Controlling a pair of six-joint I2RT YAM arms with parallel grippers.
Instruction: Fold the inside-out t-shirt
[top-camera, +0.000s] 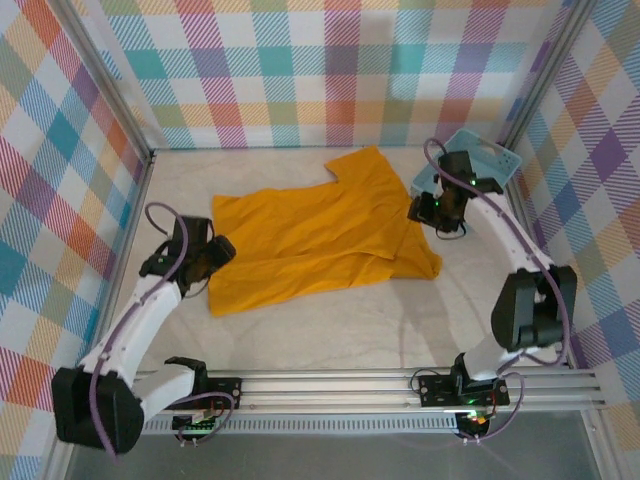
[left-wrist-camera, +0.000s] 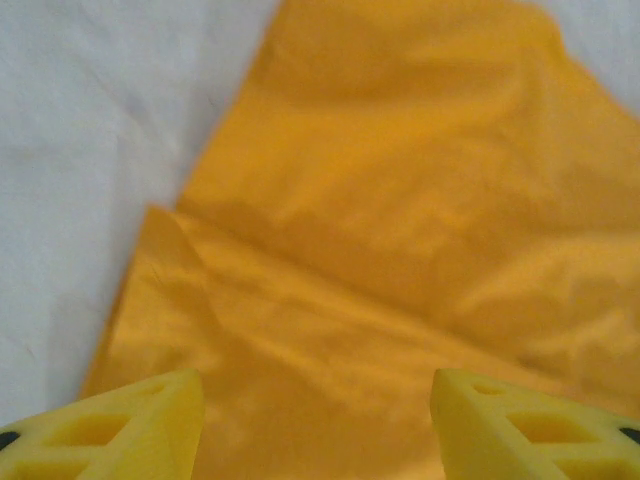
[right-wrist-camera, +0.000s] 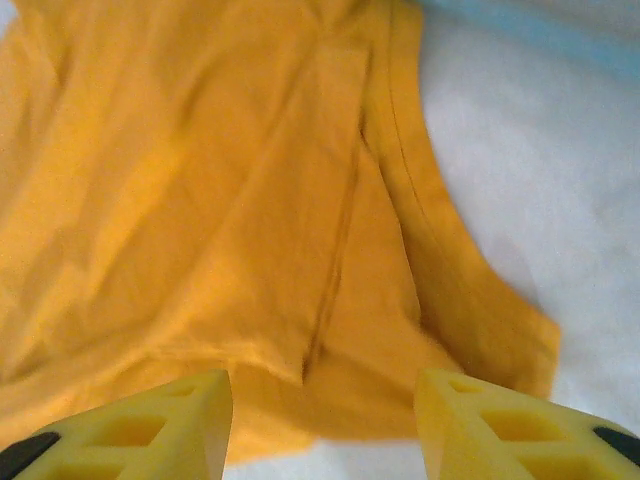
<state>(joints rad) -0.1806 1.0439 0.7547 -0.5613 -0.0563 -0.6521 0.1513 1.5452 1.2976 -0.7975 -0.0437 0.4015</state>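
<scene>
Mustard-orange cotton t-shirt (top-camera: 320, 235) lies spread mid-table, long axis L-to-R — left gripper (top-camera: 218, 255) over its left edge, right gripper (top-camera: 428, 210) over its right; both half-open, holding nothing.

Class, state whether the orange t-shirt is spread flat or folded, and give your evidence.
Partly folded: the t-shirt lies on the table with one layer doubled over another, its overlapping edges visible.

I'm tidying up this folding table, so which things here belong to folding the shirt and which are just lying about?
For the job:
- orange t-shirt, partly folded
- left gripper, open above the shirt
- right gripper, open above the shirt

Lying about:
- light blue basket, far right, beside the shirt
</scene>
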